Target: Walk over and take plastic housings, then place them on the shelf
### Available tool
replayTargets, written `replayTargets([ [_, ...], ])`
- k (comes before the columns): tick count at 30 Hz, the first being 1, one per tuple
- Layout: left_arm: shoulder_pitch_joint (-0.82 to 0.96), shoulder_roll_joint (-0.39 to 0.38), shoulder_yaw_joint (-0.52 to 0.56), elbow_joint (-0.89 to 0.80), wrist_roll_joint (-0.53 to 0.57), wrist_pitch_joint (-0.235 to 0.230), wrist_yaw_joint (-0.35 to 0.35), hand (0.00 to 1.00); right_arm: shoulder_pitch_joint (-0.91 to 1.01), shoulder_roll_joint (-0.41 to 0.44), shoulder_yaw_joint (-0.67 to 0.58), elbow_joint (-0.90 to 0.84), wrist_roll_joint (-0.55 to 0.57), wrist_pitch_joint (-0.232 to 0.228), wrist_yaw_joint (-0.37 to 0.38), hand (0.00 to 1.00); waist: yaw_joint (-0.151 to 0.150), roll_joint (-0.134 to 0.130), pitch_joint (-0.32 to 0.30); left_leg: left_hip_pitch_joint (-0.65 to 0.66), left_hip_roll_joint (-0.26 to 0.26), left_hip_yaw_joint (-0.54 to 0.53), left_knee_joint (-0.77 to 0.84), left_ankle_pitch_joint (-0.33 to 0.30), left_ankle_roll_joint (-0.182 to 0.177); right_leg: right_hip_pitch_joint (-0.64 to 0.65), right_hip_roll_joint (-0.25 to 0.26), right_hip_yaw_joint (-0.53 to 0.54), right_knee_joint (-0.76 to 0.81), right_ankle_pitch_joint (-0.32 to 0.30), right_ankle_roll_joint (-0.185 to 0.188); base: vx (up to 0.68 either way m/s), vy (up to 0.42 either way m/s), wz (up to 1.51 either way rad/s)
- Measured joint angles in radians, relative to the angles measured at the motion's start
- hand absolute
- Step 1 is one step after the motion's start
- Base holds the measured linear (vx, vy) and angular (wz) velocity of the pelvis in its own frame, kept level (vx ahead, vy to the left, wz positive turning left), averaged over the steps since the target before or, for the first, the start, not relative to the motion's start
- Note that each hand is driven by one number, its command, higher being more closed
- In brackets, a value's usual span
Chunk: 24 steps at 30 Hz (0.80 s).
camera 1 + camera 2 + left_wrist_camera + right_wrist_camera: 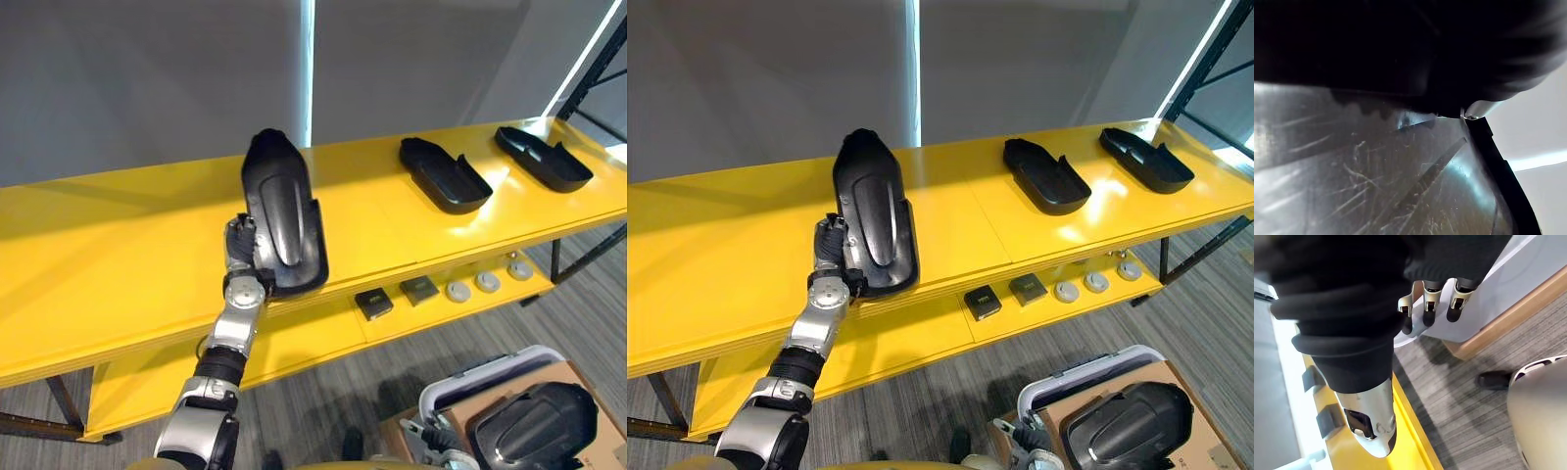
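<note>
My left hand (pixel 240 255) is shut on the near left edge of a long black plastic housing (pixel 281 211), hollow side up. The housing lies lengthwise across the yellow shelf top (pixel 118 255), its near end about level with the front edge. Up close in the left wrist view, its scratched glossy inside (pixel 1376 181) shows. Two more black housings (pixel 446 174) (pixel 544 157) lie on the shelf to the right. Another housing (pixel 534 421) sits in a box at the lower right. My right hand (pixel 1429 303) hangs low over a white bin wall (pixel 1488 298), fingers relaxed and holding nothing.
The lower yellow shelf carries two small black blocks (pixel 373 303) (pixel 419 289) and three grey discs (pixel 487 282). A black rack upright (pixel 598 69) stands at the far right. A cardboard box (pixel 1508 318) and grey carpet (pixel 1459 396) lie below.
</note>
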Motion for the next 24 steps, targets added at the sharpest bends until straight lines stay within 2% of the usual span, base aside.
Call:
replayTargets([
  [12, -0.111, 0.019, 0.080, 0.104, -0.038, 0.004, 0.018, 0.00, -0.018, -0.001, 0.000, -0.002, 0.001, -0.003, 0.000, 0.00, -0.001, 0.001, 0.044, -0.010, 0.000, -0.002, -0.006, -0.004, -0.006, -0.010, -0.001, 0.003, -0.001, -0.002, 0.005, -0.03, 0.016, 0.00],
  [24, -0.147, 0.038, 0.116, 0.106, -0.078, -0.003, 0.070, 0.00, -0.019, -0.001, 0.000, -0.002, 0.002, -0.004, -0.001, 0.00, -0.002, 0.003, 0.045, -0.020, 0.000, -0.001, 0.000, 0.003, -0.001, -0.019, -0.002, 0.003, 0.000, 0.002, 0.001, 0.03, 0.017, 0.00],
])
